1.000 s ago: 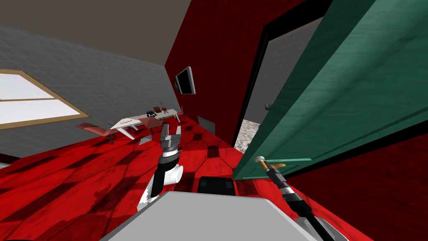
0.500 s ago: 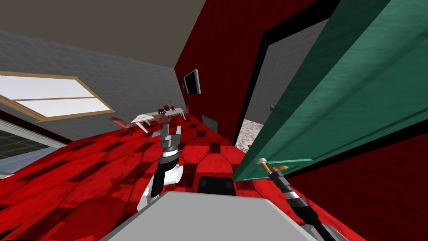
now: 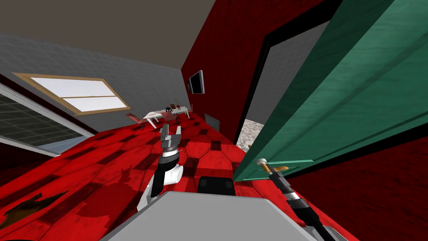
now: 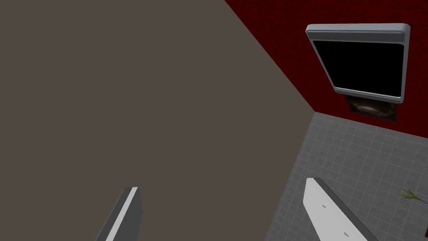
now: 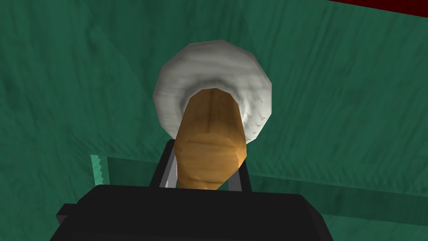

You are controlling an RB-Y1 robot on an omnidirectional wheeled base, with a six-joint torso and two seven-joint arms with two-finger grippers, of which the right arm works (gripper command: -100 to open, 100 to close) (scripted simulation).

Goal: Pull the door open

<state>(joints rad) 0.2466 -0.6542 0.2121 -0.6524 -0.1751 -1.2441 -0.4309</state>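
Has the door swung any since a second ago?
Yes, slightly: with the right gripper on its handle, the green door has swung further from the black door frame, widening the gap.

Green door point(image 3: 342, 96) stands part open. Right gripper point(image 3: 268, 167) at the door's handle point(image 3: 261, 160) (white base, orange lever). Left gripper point(image 3: 171, 129), fingers point(image 3: 165, 130) apart, well left of the door, above red floor point(image 3: 83, 167).

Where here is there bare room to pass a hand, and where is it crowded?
Free: red tiled floor between the open left pincer and the far white table; the doorway gap between black frame and green door. Crowded: the tan door handle, gripped by the right pincer.
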